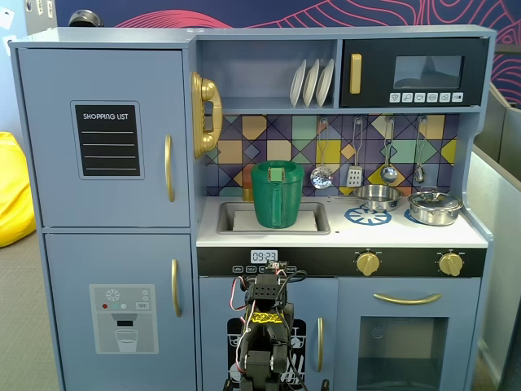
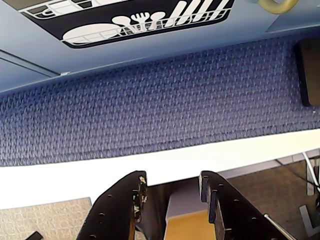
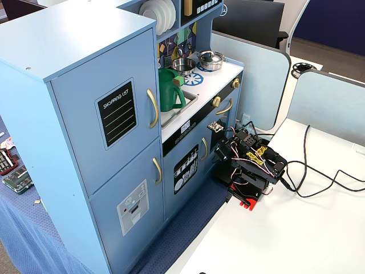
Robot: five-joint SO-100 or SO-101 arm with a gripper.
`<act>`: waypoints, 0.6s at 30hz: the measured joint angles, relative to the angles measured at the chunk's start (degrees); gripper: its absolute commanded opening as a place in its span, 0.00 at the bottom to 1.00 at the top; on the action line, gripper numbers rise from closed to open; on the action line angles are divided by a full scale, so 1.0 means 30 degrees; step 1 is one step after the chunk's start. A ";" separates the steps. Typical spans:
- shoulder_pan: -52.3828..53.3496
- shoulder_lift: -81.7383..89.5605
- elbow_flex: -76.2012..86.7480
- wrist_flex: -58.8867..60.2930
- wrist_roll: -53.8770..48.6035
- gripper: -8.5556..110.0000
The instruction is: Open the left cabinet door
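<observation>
The left cabinet door [image 1: 104, 138] is blue-grey with a black "SHOPPING LIST" panel and a curved gold handle [image 1: 168, 167]. It is shut in both fixed views; the door [image 3: 108, 120] and its handle [image 3: 153, 108] also show from the side. My arm [image 1: 264, 326] sits folded low in front of the kitchen's middle, on the white table [image 3: 296, 240], well below and to the right of that door. In the wrist view my gripper [image 2: 172, 180] is open and empty, pointing at the blue mat [image 2: 160, 100] under the small dish-rack door [image 2: 145, 20].
The door with the grey dispenser panel [image 1: 122, 318] is below the left door. A green pitcher [image 1: 278, 194] stands in the sink, and a gold phone [image 1: 205, 114] hangs beside the left door. Black cables [image 3: 319, 182] trail over the table behind the arm.
</observation>
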 measured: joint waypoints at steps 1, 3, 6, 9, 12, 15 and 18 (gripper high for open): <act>0.0000 0.0000 0.0000 0.0000 0.0000 0.07; 0.0527 0.0000 0.0000 0.0000 0.0000 0.07; 0.1025 0.0000 0.0000 0.0000 0.0000 0.07; 0.0850 0.0000 0.0000 0.0000 0.0000 0.07; 0.0820 0.0000 0.0000 0.0000 0.0059 0.07; 0.0088 -0.0029 0.0000 -0.0527 0.1025 0.09; -0.1348 -0.0264 0.0527 -0.1729 0.1641 0.09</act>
